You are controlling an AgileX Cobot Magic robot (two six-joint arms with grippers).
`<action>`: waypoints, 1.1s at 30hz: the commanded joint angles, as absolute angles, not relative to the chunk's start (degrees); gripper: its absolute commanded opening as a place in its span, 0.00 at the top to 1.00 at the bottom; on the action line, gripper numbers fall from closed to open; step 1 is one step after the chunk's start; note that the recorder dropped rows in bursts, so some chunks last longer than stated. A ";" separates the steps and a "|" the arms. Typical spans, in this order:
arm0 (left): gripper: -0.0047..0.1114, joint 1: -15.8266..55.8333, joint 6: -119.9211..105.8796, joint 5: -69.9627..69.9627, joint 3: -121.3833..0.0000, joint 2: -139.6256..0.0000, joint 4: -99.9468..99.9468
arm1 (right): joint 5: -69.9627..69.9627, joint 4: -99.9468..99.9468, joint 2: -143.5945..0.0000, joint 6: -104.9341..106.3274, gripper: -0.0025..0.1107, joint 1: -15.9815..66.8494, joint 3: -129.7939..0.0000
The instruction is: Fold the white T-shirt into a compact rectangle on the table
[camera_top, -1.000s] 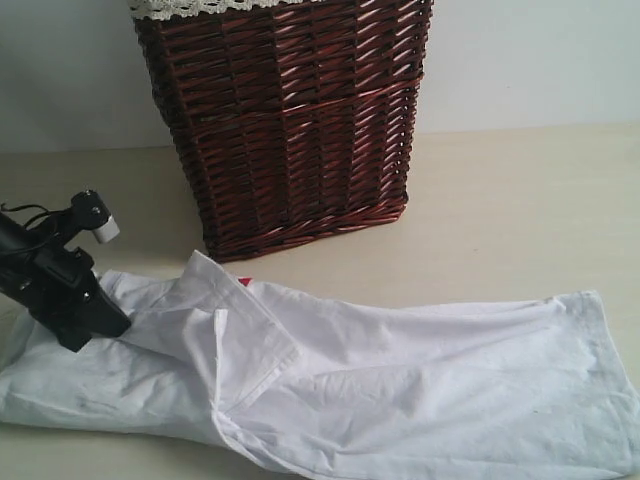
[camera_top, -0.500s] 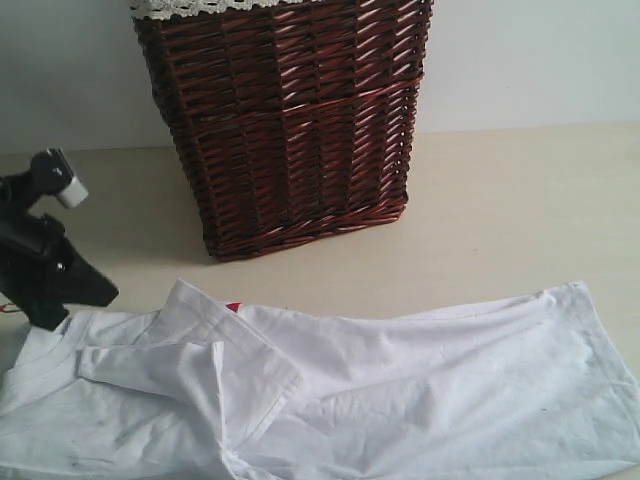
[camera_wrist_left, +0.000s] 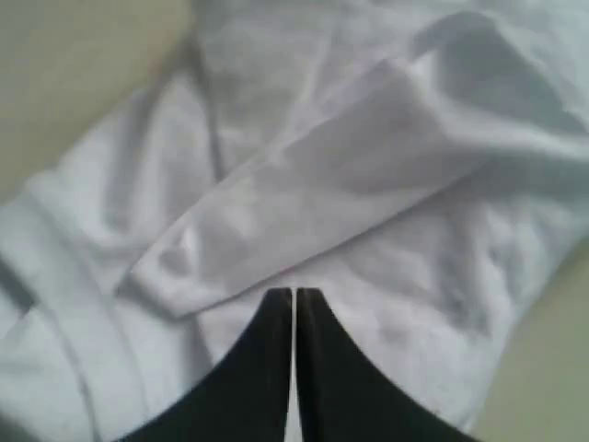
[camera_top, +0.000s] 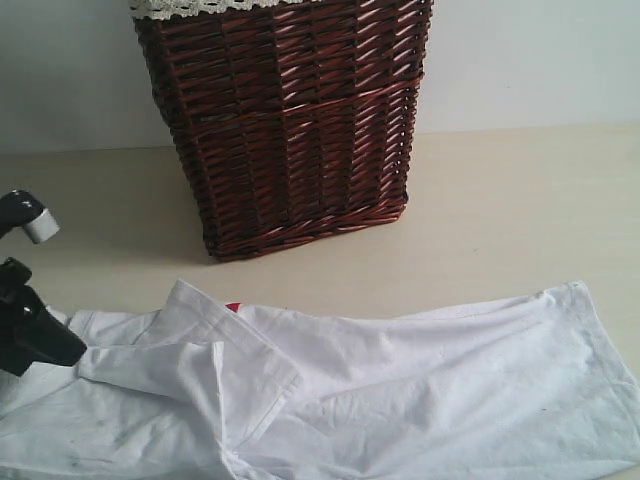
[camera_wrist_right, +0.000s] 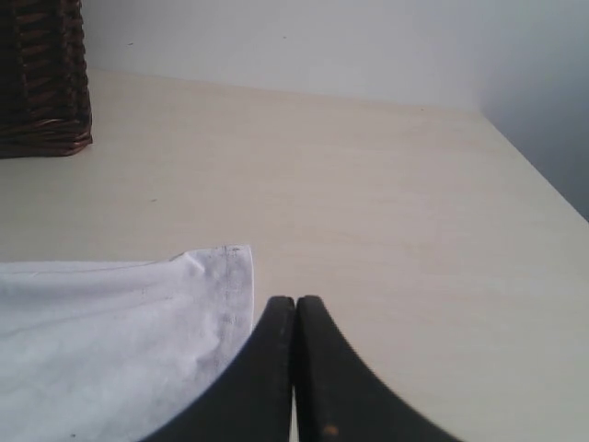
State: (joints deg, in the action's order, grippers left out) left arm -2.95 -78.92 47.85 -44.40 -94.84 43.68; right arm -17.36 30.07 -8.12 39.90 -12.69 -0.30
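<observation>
Left gripper [camera_wrist_left: 294,295]: jaws pressed together, nothing between them. Its tips are over the white T-shirt [camera_top: 400,390], just beside a folded-over sleeve [camera_wrist_left: 304,198]; cannot tell if they touch the cloth. In the exterior view it sits at the shirt's 9 o'clock end.

Right gripper [camera_wrist_right: 294,300]: jaws closed, empty, above the table [camera_top: 520,200] by the shirt's hem corner [camera_wrist_right: 235,253].

Shirt lies wrinkled on the table, stretched from 9 to 3 o'clock. Wicker basket [camera_top: 290,120] stands at its 12 o'clock, apart.
</observation>
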 commanded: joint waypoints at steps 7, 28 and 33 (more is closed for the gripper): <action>0.06 -10.38 -55.66 46.26 -42.61 -94.54 36.20 | -17.20 29.92 -8.13 40.37 0.98 -12.65 0.00; 0.06 -9.55 -48.57 30.83 -36.66 -94.65 29.49 | -17.20 30.05 -8.13 40.37 0.98 -12.65 0.00; 0.06 -9.55 -52.37 29.65 -35.78 -96.42 32.94 | -17.20 30.05 -8.13 40.37 0.98 -12.65 0.00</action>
